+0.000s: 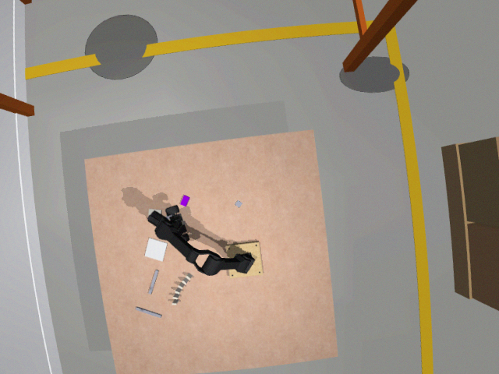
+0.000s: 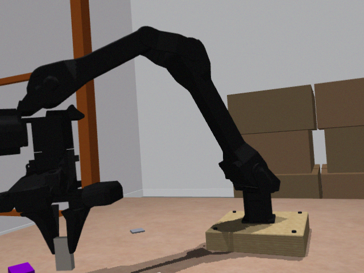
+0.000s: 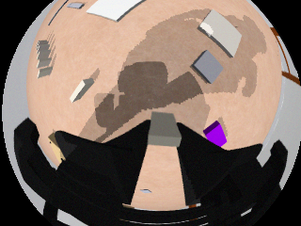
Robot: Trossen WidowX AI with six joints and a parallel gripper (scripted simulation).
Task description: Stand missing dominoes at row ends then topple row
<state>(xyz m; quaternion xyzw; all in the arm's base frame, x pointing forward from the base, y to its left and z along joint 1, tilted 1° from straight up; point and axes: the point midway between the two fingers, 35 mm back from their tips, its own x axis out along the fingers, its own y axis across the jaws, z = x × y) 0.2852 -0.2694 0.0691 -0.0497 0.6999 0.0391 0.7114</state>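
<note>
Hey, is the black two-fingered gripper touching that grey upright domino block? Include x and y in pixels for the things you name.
Touching: in the exterior view, the black two-fingered gripper [image 2: 63, 249] [image 3: 164, 126] has its fingertips against the upper part of the grey upright domino block [image 2: 63, 261] [image 3: 164, 123].

Robot arm [image 1: 181, 243] [image 2: 182, 56]: matte black all over, chunky rounded joints, smooth long links. Wrist section boxy, blocky. Gripper [image 2: 63, 247] [image 3: 164, 126] also black, two tapered wedge fingers, bulky angular carriages behind them. Short black pedestal, flared foot. Markings too dark to tell.
</note>
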